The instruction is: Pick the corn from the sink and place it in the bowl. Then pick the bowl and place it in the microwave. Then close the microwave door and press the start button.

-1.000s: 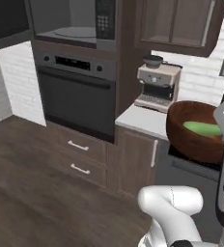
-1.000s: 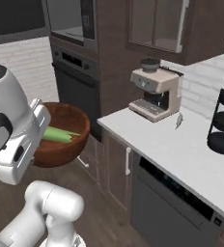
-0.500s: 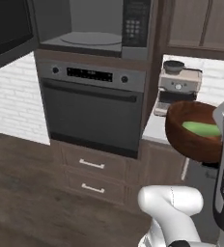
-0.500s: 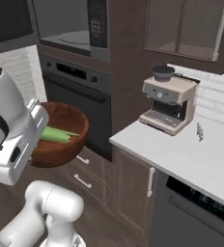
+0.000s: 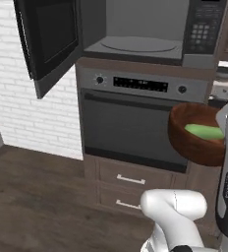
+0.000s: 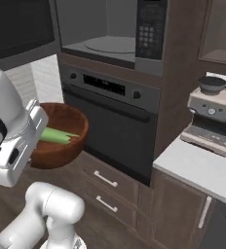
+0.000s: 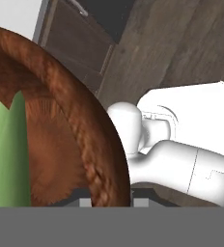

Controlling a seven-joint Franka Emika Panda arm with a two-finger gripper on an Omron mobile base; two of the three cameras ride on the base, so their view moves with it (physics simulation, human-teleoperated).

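My gripper (image 7: 110,202) is shut on the rim of the reddish-brown bowl (image 7: 87,144), one fingertip on each side of the wall. The corn (image 7: 7,154) lies inside it, green husk showing. I carry the bowl (image 5: 193,142) in the air in front of the oven, below and right of the microwave (image 5: 135,29). From the other side the bowl (image 6: 61,141) and corn (image 6: 54,136) hang beside my hand. The microwave door (image 5: 49,42) stands swung open to the left, baring the grey turntable (image 5: 138,45). The sink is out of view.
A black built-in oven (image 5: 135,123) sits under the microwave, with two drawers (image 5: 130,181) below it. The keypad panel (image 5: 200,29) is right of the cavity. A coffee machine (image 6: 212,116) stands on the pale counter (image 6: 197,168) to the right. White brick wall at left.
The whole picture has shifted: the base has driven, and oven and microwave now stand straight ahead and closer. The bowl with the corn stays in my gripper.
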